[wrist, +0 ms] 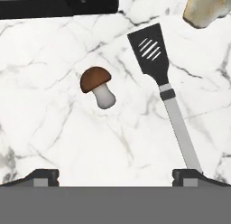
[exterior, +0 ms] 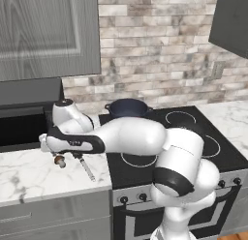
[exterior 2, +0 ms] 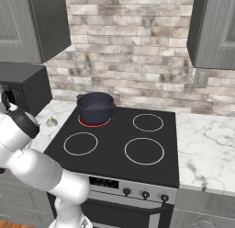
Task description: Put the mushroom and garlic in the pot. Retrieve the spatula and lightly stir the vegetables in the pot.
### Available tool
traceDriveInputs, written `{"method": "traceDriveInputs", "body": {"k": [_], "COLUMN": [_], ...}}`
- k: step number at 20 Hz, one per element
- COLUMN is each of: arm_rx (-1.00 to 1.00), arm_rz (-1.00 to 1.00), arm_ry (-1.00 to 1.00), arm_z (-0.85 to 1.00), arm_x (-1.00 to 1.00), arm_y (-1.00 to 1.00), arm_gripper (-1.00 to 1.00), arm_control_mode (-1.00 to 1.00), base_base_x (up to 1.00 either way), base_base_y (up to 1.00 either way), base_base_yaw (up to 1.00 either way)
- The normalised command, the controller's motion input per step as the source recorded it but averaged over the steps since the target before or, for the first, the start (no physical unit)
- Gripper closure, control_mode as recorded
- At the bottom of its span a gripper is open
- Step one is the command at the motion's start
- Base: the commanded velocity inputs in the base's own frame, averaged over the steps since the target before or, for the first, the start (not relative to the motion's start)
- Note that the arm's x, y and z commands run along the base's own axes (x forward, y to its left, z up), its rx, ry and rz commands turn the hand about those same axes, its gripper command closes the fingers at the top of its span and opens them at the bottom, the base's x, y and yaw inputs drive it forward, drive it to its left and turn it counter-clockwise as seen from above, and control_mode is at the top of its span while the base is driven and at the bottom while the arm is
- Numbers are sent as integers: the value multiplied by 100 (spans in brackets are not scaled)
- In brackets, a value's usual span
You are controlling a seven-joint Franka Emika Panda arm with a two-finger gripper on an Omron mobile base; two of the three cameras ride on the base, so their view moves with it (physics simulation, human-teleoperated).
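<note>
Hand (wrist: 115, 175) poised above the marble counter (wrist: 54, 137), fingers spread wide and holding nothing. Should centre on the mushroom (wrist: 97, 86), lying on its side between them, clear of the spatula (wrist: 162, 87) just beside and the garlic (wrist: 205, 9) beyond. Then lower squarely, close gently, carry to the pot (exterior: 128, 109) on the stove's back burner.

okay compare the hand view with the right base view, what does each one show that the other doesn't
Hand view alone: the mushroom lying on its side on the marble counter, the spatula beside it with its slotted black head near the view's top, and the open gripper fingertips.

Right base view alone: the pot on the stove's back-left burner, the brick wall, and the cabinets.

Both: the garlic and the white marble counter.
</note>
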Motion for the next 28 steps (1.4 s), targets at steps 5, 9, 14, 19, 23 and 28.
{"method": "traceDriveInputs", "body": {"k": [5,9,14,19,23,28], "arm_rx": [-9,-5,0,-1,-3,-1], "arm_rz": [0,0,0,0,0,0], "arm_ry": [0,-1,-1,0,0,0], "arm_z": [-29,-24,-15,-20,-27,-22], "arm_x": [17,15,11,22,22,21], "arm_y": [18,1,0,7,9,9], "arm_gripper": [-100,-100,-100,-100,-100,-100], "arm_control_mode": [-100,-100,-100,-100,-100,-100], "base_base_x": [0,0,0,0,0,0], "base_base_y": [0,0,0,0,0,0], "base_base_yaw": [0,0,0,0,0,0]}}
